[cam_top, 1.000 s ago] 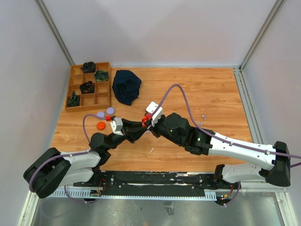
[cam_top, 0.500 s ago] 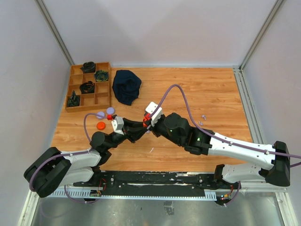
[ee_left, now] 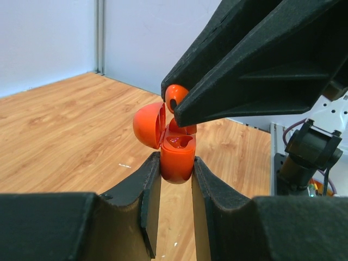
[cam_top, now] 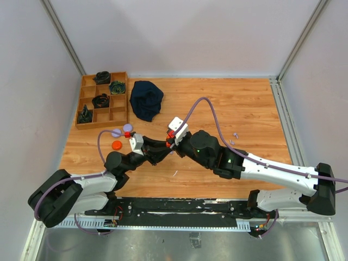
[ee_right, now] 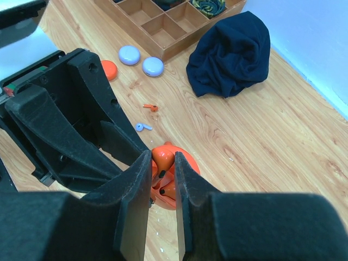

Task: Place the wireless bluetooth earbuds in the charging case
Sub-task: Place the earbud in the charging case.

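Orange charging case (ee_left: 176, 157) — lid (ee_left: 148, 124) swung open to one side — was clamped upright between the fingers of the left tool (ee_left: 176, 166). The right tool (ee_right: 162, 163) was closed narrowly on an orange earbud (ee_left: 175, 97), held just over the case's open mouth. Loose earbuds lay on the desk (cam_top: 228, 103), apart from the case — one orange (ee_right: 151, 107), the others lavender (ee_right: 143, 126). Beyond them were two lavender discs (ee_right: 129, 54), an orange disc (ee_right: 109, 69) and a dark cloth (ee_right: 231, 51). The wooden tray (cam_top: 119, 113) held dark bundles (cam_top: 101, 100) in four compartments. Both arms crowded the case.
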{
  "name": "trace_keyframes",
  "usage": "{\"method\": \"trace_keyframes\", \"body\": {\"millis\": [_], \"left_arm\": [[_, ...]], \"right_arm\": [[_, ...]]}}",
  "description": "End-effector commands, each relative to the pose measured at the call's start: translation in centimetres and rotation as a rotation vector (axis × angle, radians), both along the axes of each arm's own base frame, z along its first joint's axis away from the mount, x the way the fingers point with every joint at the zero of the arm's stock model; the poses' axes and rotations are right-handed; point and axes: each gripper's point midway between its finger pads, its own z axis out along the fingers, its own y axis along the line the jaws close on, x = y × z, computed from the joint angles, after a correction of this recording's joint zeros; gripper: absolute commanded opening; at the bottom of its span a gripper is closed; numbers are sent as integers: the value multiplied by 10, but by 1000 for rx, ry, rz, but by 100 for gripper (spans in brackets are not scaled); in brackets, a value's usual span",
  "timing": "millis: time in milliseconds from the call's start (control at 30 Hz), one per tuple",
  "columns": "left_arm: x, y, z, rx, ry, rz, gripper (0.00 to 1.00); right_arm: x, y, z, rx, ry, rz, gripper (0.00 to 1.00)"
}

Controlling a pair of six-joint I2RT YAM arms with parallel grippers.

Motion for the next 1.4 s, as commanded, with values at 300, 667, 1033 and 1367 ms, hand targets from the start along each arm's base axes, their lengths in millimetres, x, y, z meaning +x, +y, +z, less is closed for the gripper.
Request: {"method": "trace_keyframes", "body": {"millis": [300, 667, 1033, 1367], "left_arm": [[-6, 0, 29, -80, -18, -22, 0], [1, -2, 26, -101, 55, -17, 0], [-3, -4, 19, -69, 17, -35, 0], [-9, -8, 6, -40, 42, -77, 0]], "right_arm": [[-1, -2, -9, -19, -14, -8, 22], [-5, -10, -10, -26, -7, -6, 22], [-6, -12, -4, -29, 3, -8, 34], [-30, -18, 20, -84, 23, 159, 57]]}}
